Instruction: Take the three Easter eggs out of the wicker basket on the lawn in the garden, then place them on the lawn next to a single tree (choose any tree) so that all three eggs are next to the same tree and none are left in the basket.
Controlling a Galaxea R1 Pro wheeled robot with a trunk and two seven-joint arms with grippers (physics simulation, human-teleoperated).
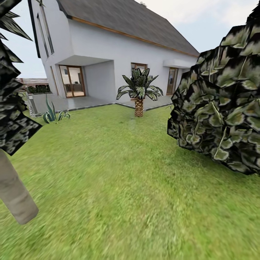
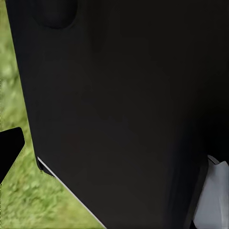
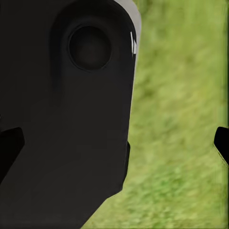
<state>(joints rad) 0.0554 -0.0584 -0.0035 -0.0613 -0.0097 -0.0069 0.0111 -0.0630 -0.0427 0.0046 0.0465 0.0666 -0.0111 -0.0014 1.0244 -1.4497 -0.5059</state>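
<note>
as lawn spreads, palm, house

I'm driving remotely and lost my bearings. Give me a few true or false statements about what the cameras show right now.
1. A white house stands beyond the lawn. True.
2. A short palm with a scaly trunk grows near the house's paving. True.
3. The wicker basket sits on the grass in front of the palm. False: that stretch of grass holds no basket in the head view.
4. A pale bare trunk leans into the head view's lower left. True.
5. The foliage mass at the head view's right is bright red. False: it is dark green and blocky.
6. The right wrist view looks onto paving. False: it shows green grass beside a dark robot part.
</note>
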